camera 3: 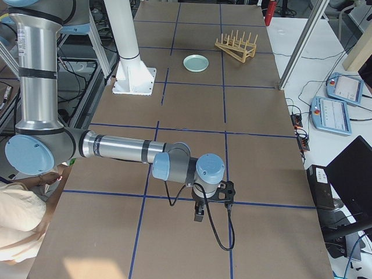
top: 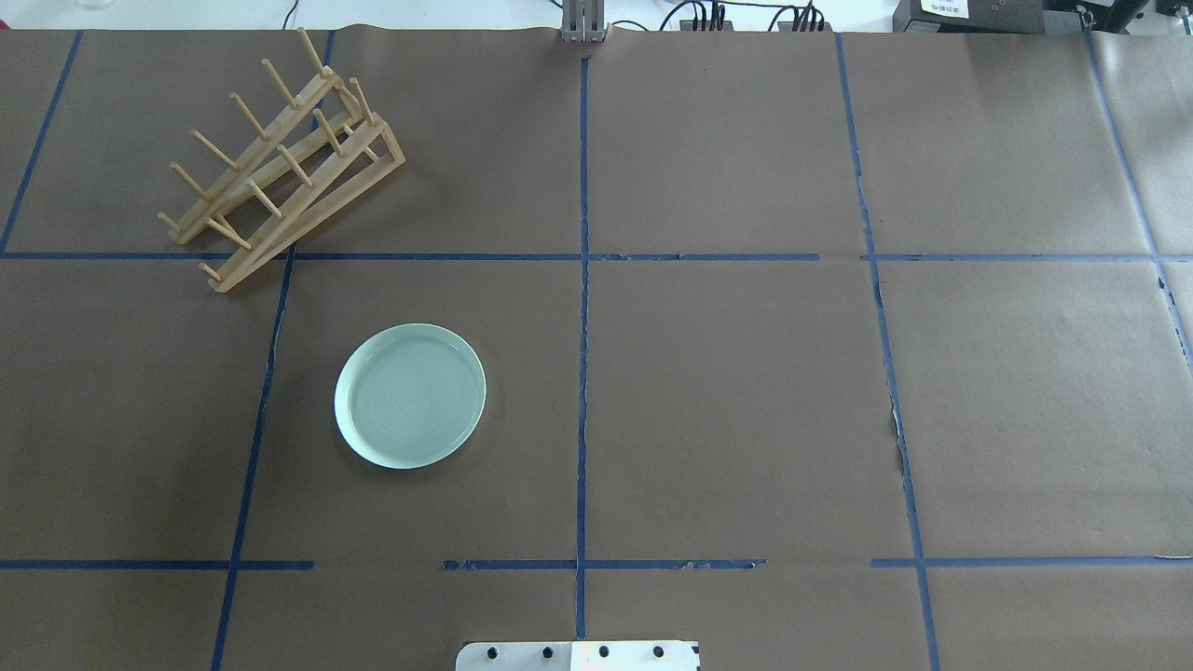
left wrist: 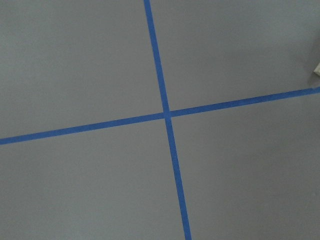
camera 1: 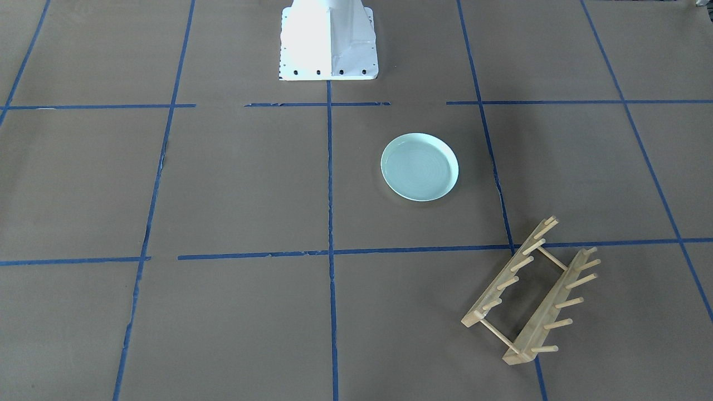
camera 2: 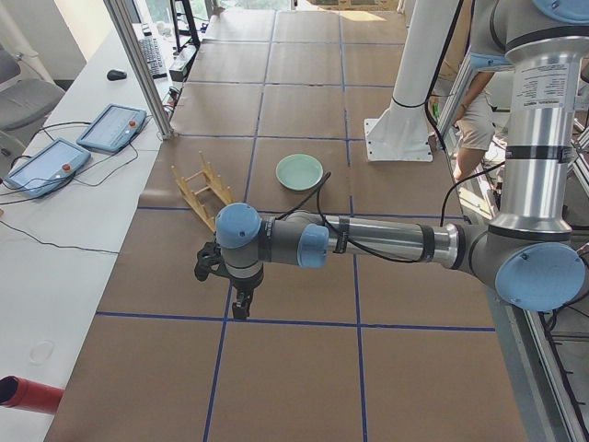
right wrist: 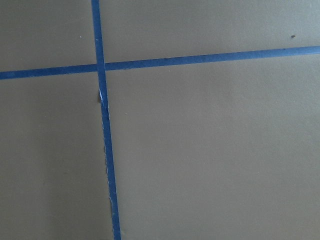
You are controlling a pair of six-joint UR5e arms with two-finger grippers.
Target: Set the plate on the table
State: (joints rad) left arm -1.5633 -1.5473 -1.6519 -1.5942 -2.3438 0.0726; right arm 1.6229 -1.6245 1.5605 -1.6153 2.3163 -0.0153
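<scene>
Left gripper [camera 2: 241, 311] is hanging fingers-down from a level, outstretched arm, its opening impossible to tell, as with the right gripper [camera 3: 199, 216], while the round, ringed mint-green plate [top: 410, 395] is lying flat on the brown paper table [top: 746, 391], well apart from both.

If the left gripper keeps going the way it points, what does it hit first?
Likely the table, near a blue tape crossing; the left gripper points straight down with nothing else visible beneath it.
</scene>
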